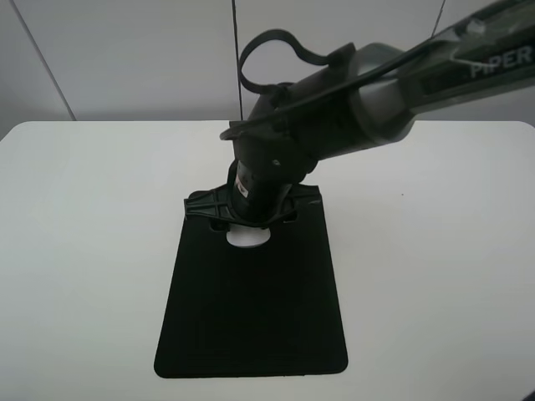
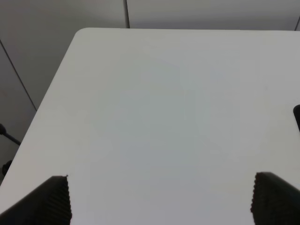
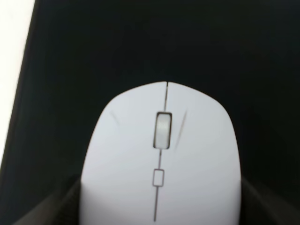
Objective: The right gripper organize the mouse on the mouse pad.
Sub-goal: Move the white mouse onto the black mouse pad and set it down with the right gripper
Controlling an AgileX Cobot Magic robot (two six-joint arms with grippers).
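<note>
The white mouse [image 1: 248,237] shows just under my right gripper [image 1: 248,224], over the far end of the black mouse pad [image 1: 251,309]. In the right wrist view the mouse [image 3: 161,164] fills the lower half, scroll wheel facing up. The right gripper [image 3: 161,213] is shut on it, with a dark finger [image 3: 51,211] at each side, and the mouse pad [image 3: 140,42] lies behind. I cannot tell whether the mouse rests on the pad or hangs just above it. My left gripper [image 2: 161,199] stands open over bare table, nothing between its fingers.
The white table [image 1: 84,251] spreads wide on both sides of the pad, with a grey wall behind it. The right arm reaches in from the upper right with a black cable loop [image 1: 272,50] above it. The left wrist view shows the table's rounded far corner [image 2: 84,33].
</note>
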